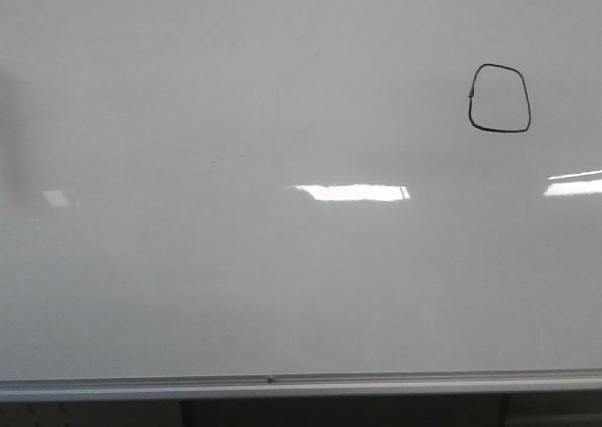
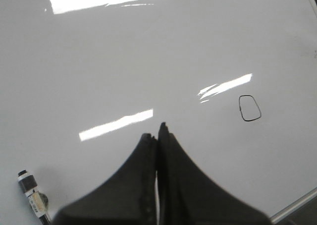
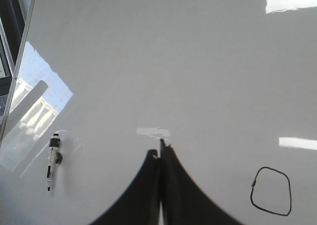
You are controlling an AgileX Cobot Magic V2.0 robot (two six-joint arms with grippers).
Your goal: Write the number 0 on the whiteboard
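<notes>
Number 0 (image 1: 499, 98) closed loop, upper right of whiteboard (image 1: 235, 286). Both tools, left (image 2: 157, 136) and right (image 3: 161, 153), pinched closed, empty. Marker (image 3: 52, 160) lies on board: light, rigid, slick; best gripped mid-barrel.

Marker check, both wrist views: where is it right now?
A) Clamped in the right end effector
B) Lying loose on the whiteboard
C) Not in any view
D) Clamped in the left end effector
B: the marker lies on the whiteboard, apart from the right end effector and the left end effector, both closed on nothing.
</notes>
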